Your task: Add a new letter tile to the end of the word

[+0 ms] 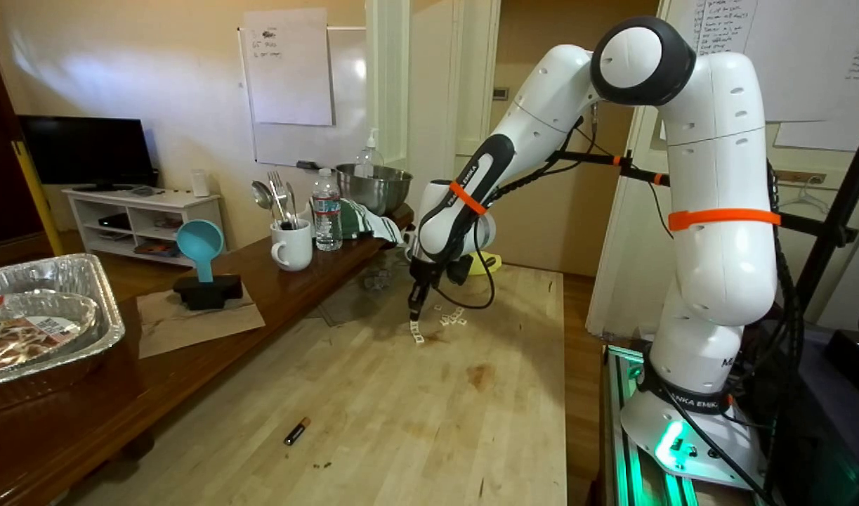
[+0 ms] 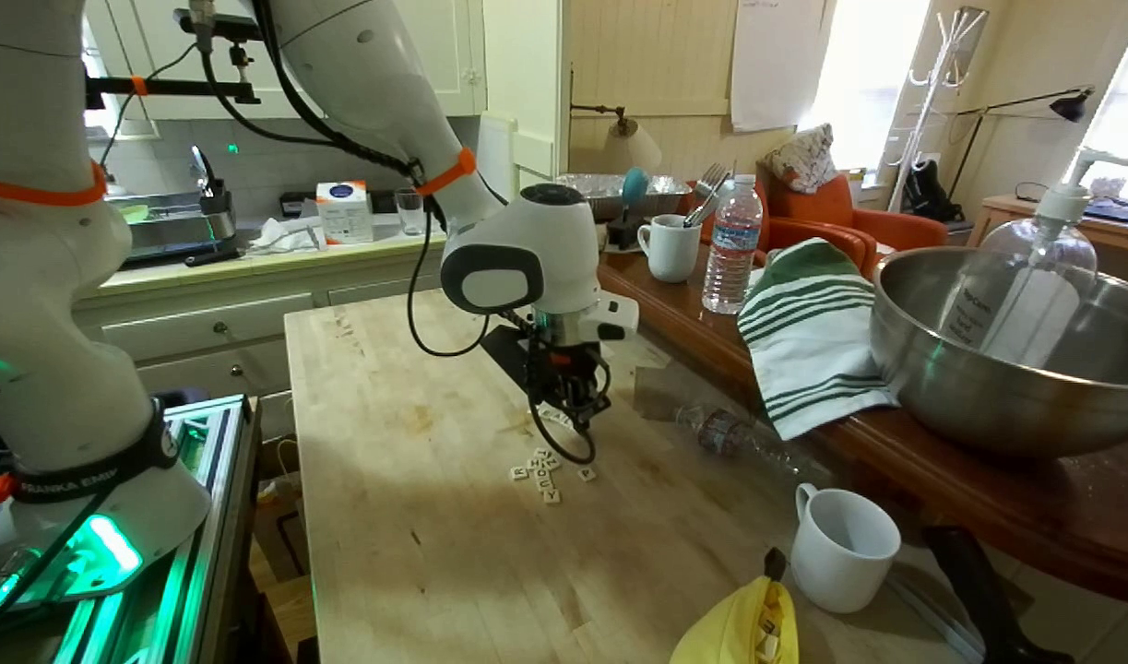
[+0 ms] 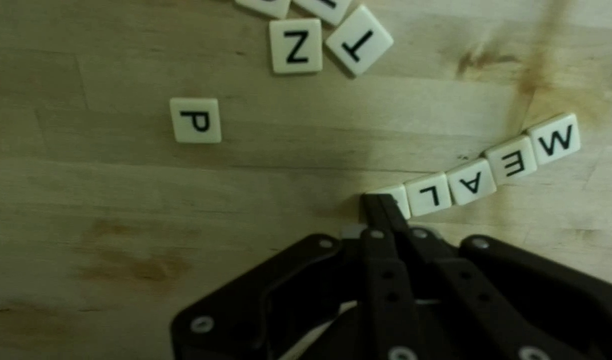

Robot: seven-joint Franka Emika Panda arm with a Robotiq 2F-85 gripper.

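Note:
The word is a slanted row of small cream letter tiles (image 3: 470, 182) in the wrist view. From right to left it shows M, E, A and L, then an end tile (image 3: 402, 199) whose letter is mostly hidden behind my fingertips. The end tile touches or nearly touches the L. My gripper (image 3: 380, 200) is shut, its fingertips together, over or against that end tile; nothing shows between them. In an exterior view the gripper (image 1: 415, 316) points down at the far end of the row (image 1: 417, 336). The row (image 2: 554, 417) is partly hidden behind the gripper in an exterior view.
Loose tiles lie nearby: a P (image 3: 195, 120), an N (image 3: 295, 46), a T (image 3: 360, 41) and others, seen as a cluster (image 2: 542, 470). A battery (image 1: 297, 431) lies on the wooden table (image 1: 415, 436). A mug (image 2: 845, 549) and yellow pouch (image 2: 743, 627) stand at one end.

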